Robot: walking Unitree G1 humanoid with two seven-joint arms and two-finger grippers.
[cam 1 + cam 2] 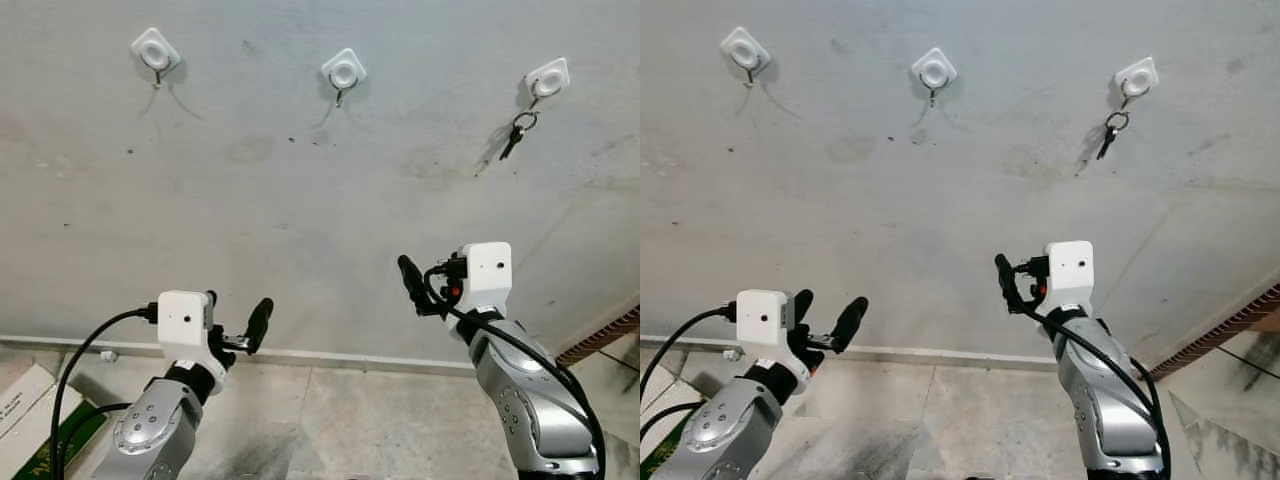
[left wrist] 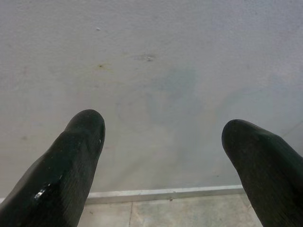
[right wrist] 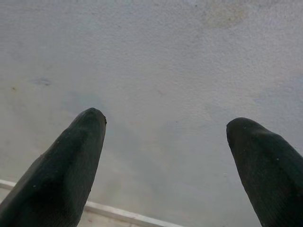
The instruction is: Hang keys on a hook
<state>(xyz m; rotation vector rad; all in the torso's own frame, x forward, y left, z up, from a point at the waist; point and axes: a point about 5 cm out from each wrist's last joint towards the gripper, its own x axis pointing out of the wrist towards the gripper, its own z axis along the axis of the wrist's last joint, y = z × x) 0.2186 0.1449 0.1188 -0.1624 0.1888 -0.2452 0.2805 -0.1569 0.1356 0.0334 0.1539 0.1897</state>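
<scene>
Looking at the grey wall (image 1: pixel 300 200) first, it is scuffed and stained, with a pale skirting strip (image 1: pixel 330 357) at its foot and tiled floor (image 1: pixel 380 420) below that. Both silver arms are raised toward the wall. Well below the right-hand hook (image 1: pixel 547 80) and off to its left, the right gripper (image 1: pixel 412 285) hangs with its fingers spread apart and nothing between them; the wrist camera shows bare wall in the gap. Farther left and lower, the left gripper (image 1: pixel 240 325) sits just above the skirting, fingers likewise parted and holding nothing. Down in the floor's left corner a white and green box (image 1: pixel 30 425) lies beside the left arm.

Three white hook plates run in a row high on the wall. The keys (image 1: pixel 518 133) dangle from the right-hand hook by their ring, a dark key slanting down and left, shadow beside it. The middle hook (image 1: pixel 343 72) and the left hook (image 1: pixel 155 52), both left of the keys, carry nothing.
</scene>
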